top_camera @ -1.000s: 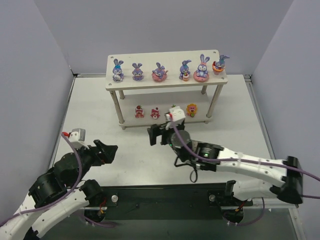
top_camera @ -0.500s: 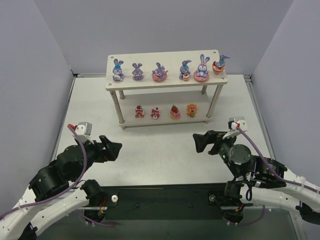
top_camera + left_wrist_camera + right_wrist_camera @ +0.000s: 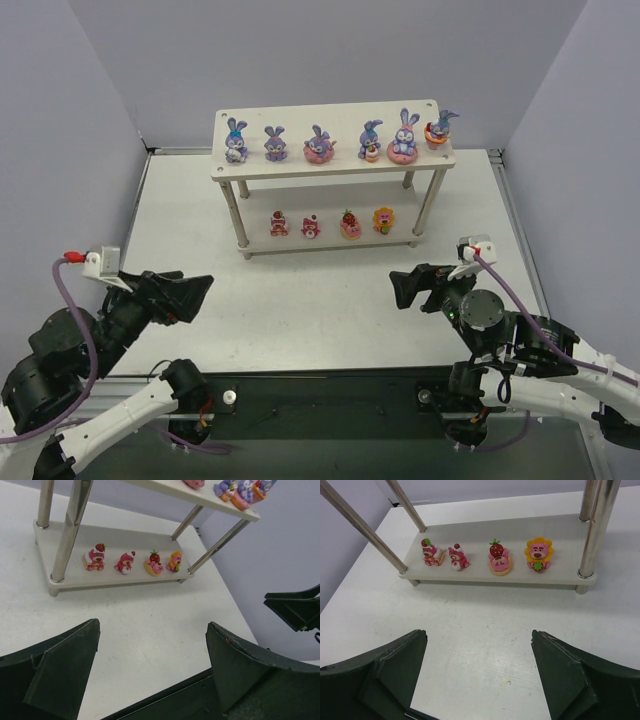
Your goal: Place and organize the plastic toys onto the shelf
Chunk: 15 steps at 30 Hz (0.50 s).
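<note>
The pale wooden shelf (image 3: 330,166) stands at the back middle of the table. Several purple-blue bunnies (image 3: 318,144) stand in a row on its top board. Several red, pink and orange cake-like toys (image 3: 311,227) stand in a row on the lower board (image 3: 570,532); they also show in the left wrist view (image 3: 125,562) and the right wrist view (image 3: 499,560). My left gripper (image 3: 190,294) is open and empty, high at the near left. My right gripper (image 3: 408,287) is open and empty at the near right, facing the shelf. Both are well short of the shelf.
Grey walls close in the table on the left, back and right. A black strip (image 3: 330,390) runs along the near edge where the arm bases sit. The shelf's thin metal legs (image 3: 600,525) frame the lower board.
My right arm has drawn back from the shelf's lower board to the near right, no longer hiding a toy there. My left arm has risen.
</note>
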Each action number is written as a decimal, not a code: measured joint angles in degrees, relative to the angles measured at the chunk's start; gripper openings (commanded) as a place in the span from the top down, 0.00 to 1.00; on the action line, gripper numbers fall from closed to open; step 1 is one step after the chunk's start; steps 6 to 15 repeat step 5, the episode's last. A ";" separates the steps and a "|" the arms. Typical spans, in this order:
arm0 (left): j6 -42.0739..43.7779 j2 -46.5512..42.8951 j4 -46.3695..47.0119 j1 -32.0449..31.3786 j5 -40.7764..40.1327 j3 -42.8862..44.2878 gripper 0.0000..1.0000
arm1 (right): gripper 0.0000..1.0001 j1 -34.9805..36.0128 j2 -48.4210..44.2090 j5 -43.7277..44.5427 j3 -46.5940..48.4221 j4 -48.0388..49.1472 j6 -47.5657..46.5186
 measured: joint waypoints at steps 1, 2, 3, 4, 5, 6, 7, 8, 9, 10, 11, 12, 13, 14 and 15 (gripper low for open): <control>0.24 -0.09 0.17 0.00 0.35 0.92 0.03 | 0.10 0.00 0.00 -0.07 0.04 0.02 -0.04; 0.50 -0.24 0.50 0.00 0.72 1.60 0.03 | 0.10 0.00 0.00 -0.15 0.07 -0.02 -0.07; 0.85 -0.44 0.83 0.00 1.18 2.14 0.03 | 0.10 0.00 0.00 -0.20 0.07 -0.02 -0.09; 1.25 -0.66 1.22 0.00 1.75 2.51 0.03 | 0.10 0.00 0.00 -0.20 0.09 -0.02 -0.09; 1.53 -0.90 1.64 0.00 2.32 2.73 0.03 | 0.10 0.00 0.00 -0.20 0.11 -0.02 -0.09; 1.53 -0.90 1.64 0.00 2.32 2.73 0.03 | 0.10 0.00 0.00 -0.20 0.11 -0.02 -0.09; 1.53 -0.90 1.64 0.00 2.32 2.73 0.03 | 0.10 0.00 0.00 -0.20 0.11 -0.02 -0.09; 1.53 -0.90 1.64 0.00 2.32 2.73 0.03 | 0.10 0.00 0.00 -0.20 0.11 -0.02 -0.09; 1.53 -0.90 1.64 0.00 2.32 2.73 0.03 | 0.10 0.00 0.00 -0.20 0.11 -0.02 -0.09; 1.53 -0.90 1.64 0.00 2.32 2.73 0.03 | 0.10 0.00 0.00 -0.20 0.11 -0.02 -0.09; 1.53 -0.90 1.64 0.00 2.32 2.73 0.03 | 0.10 0.00 0.00 -0.20 0.11 -0.02 -0.09; 1.53 -0.90 1.64 0.00 2.32 2.73 0.03 | 0.10 0.00 0.00 -0.20 0.11 -0.02 -0.09; 1.53 -0.90 1.64 0.00 2.32 2.73 0.03 | 0.10 0.00 0.00 -0.20 0.11 -0.02 -0.09; 1.53 -0.90 1.64 0.00 2.32 2.73 0.03 | 0.10 0.00 0.00 -0.20 0.11 -0.02 -0.09; 1.53 -0.90 1.64 0.00 2.32 2.73 0.03 | 0.10 0.00 0.00 -0.20 0.11 -0.02 -0.09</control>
